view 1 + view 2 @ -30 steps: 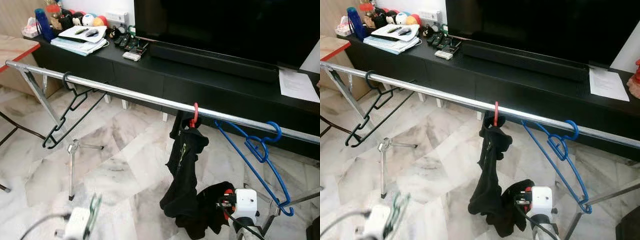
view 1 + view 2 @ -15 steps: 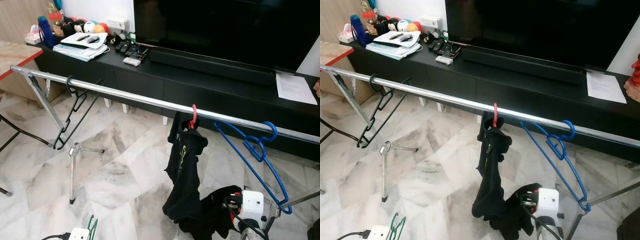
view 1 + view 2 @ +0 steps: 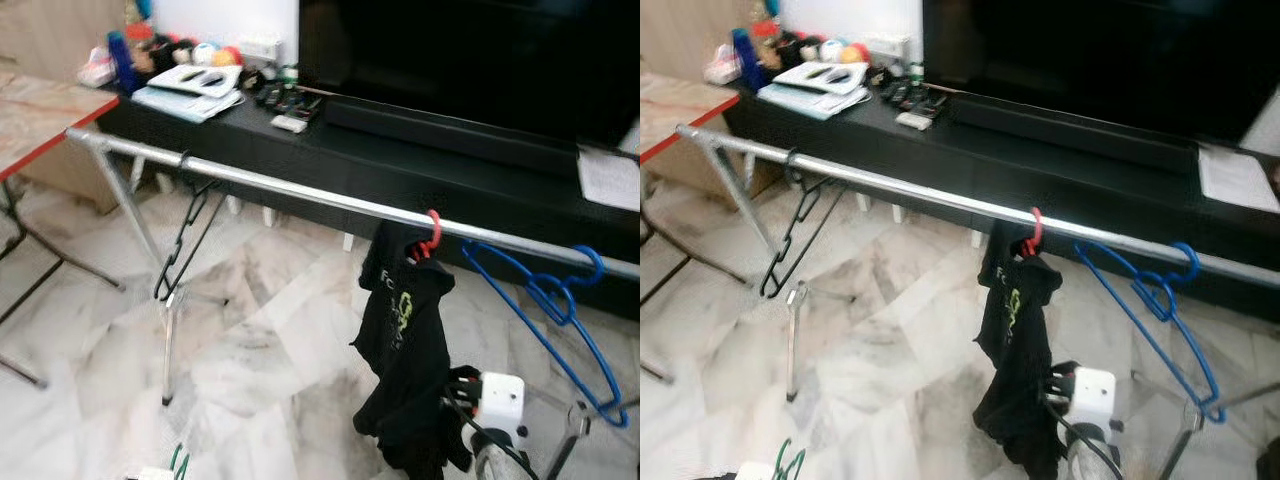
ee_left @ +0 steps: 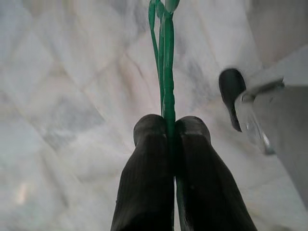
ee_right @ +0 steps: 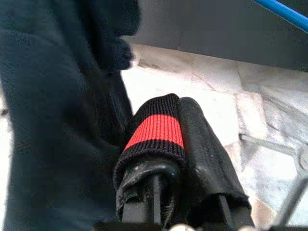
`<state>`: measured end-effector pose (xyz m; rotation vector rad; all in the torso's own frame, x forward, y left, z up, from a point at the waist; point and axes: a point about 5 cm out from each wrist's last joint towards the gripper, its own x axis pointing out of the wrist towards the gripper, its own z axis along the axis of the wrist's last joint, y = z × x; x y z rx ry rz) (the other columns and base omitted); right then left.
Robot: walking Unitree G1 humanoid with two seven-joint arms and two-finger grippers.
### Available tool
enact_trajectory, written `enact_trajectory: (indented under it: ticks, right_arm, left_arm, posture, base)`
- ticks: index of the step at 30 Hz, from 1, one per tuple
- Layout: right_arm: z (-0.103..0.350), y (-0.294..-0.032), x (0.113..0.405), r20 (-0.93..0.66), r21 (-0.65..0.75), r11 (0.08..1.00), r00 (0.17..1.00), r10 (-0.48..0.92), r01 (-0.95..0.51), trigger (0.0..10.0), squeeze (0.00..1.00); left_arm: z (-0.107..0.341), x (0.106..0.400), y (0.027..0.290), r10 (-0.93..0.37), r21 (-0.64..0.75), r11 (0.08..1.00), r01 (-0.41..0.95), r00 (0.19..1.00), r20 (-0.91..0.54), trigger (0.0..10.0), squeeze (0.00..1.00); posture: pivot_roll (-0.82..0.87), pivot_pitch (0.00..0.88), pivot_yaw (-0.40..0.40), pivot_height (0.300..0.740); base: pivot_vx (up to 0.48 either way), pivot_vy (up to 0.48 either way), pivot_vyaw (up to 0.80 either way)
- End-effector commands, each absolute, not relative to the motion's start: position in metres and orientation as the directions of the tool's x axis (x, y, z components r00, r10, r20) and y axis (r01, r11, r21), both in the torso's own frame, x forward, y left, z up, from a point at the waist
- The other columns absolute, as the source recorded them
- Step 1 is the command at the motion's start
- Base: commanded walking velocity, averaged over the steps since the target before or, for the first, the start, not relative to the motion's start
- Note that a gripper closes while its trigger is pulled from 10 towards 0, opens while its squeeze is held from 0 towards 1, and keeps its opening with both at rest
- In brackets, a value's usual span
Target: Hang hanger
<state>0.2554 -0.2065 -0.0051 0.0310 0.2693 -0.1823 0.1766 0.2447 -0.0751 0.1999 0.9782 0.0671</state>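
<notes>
Left gripper [image 4: 168, 126] sits low near the floor, both fingers pinched tight on my green hanger [image 4: 165, 57]; right gripper [image 5: 180, 122] is closed on nothing beside the black garment [image 3: 405, 350] draped from the red hanger [image 3: 431, 236] on the rail [image 3: 300, 193]; over the last second my view has panned and blurred, so I'm walking, and the green hanger has sunk to the frame's bottom edge; I judge it still needs lifting to the bare rail between black hanger [image 3: 185, 235] and garment.
</notes>
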Motion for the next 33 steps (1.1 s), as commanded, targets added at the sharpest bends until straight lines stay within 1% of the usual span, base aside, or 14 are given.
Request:
enact_trajectory:
  ticks: [1, 17, 20, 26, 33]
  right_arm:
    - [-0.005, -0.2092, 0.2546, -0.27, 0.01, 0.979, 0.944, -0.192, 0.202, 10.0, 0.0]
    - [0.0005, -0.2078, 0.2621, -0.264, 0.019, 0.977, 0.944, -0.198, 0.21, 10.0, 0.0]
    - [0.0009, -0.2079, 0.2623, -0.262, 0.017, 0.977, 0.944, -0.199, 0.21, 10.0, 0.0]
    - [0.0026, -0.2082, 0.2628, -0.249, 0.017, 0.976, 0.947, -0.204, 0.215, 10.0, 0.0]
    - [0.0019, -0.2087, 0.2626, -0.26, 0.012, 0.976, 0.943, -0.209, 0.22, 10.0, 0.0]
  left_arm:
    - [-0.0783, 0.1706, 0.2442, 0.146, 0.198, 0.979, 0.039, 0.538, -0.83, 10.0, 0.0]
    - [-0.0786, 0.1699, 0.2441, 0.144, 0.195, 0.98, 0.041, 0.536, -0.832, 10.0, 0.0]
    - [-0.0788, 0.1692, 0.2442, 0.144, 0.196, 0.98, 0.041, 0.537, -0.831, 10.0, 0.0]
    - [-0.0802, 0.1664, 0.2448, 0.15, 0.211, 0.976, 0.06, 0.521, -0.84, 10.0, 0.0]
    - [-0.0806, 0.1668, 0.2424, 0.138, 0.195, 0.979, 0.055, 0.525, -0.84, 10.0, 0.0]
  posture:
    - [0.01, 0.13, -0.011, 0.74]
    - [0.01, 0.139, -0.006, 0.74]
    - [0.01, 0.138, -0.006, 0.74]
    - [0.01, 0.143, -0.003, 0.74]
    - [0.01, 0.148, -0.002, 0.74]
  base:
    - [0.0, 0.371, -0.8]
    - [0.0, 0.372, -0.8]
    - [0.0, 0.091, -0.8]
    - [0.0, 0.0, 0.0]
    - [0.0, 0.0, 0.0]
